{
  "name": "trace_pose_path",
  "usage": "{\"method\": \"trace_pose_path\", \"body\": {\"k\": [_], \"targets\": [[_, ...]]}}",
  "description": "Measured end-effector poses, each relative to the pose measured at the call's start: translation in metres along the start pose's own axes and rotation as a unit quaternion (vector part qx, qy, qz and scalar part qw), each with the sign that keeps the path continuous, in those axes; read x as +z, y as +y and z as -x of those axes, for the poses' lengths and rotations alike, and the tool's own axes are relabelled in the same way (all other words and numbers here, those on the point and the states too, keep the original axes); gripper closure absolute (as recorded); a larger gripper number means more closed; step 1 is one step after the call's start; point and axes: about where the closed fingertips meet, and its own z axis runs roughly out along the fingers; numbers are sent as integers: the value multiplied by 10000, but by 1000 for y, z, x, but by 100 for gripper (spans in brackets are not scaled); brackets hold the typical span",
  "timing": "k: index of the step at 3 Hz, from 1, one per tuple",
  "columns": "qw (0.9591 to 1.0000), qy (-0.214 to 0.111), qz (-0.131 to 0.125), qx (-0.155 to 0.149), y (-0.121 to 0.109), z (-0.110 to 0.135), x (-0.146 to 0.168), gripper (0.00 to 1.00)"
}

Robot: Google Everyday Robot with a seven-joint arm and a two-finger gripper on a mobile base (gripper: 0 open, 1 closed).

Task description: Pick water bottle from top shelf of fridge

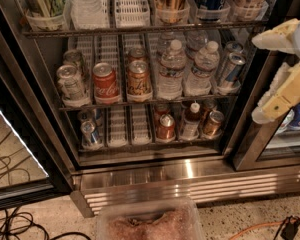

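The fridge (pixel 155 176) stands open in front of me. Its top shelf (pixel 140 30) runs along the top of the view, with white slotted lane trays and clear cup holders. The water bottle (pixel 87 6), large, clear and ribbed, stands at the shelf's left, with its upper part cut off by the frame. Cans sit in cup holders to its right. My gripper (pixel 256 78) is at the far right, outside the fridge at the height of the middle rack. Its two cream fingers (pixel 285 34) are spread wide and hold nothing. It is well right of and below the bottle.
The middle rack holds a Coca-Cola can (pixel 105 81), other cans and small white-capped bottles (pixel 171 69). The lower rack holds more cans. A clear plastic tub (pixel 150 221) sits on the floor in front. Cables (pixel 10 219) lie at the left. A neighbouring cooler door (pixel 290 134) is behind the gripper.
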Motion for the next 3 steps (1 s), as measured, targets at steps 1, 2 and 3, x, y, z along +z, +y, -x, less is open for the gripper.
{"method": "trace_pose_path", "body": {"k": [1, 2, 3], "targets": [[9928, -1160, 183, 223, -23, 35, 7, 0], [9705, -2312, 425, 537, -32, 88, 7, 0], [9431, -3202, 716, 542, -18, 138, -12, 0]]}}
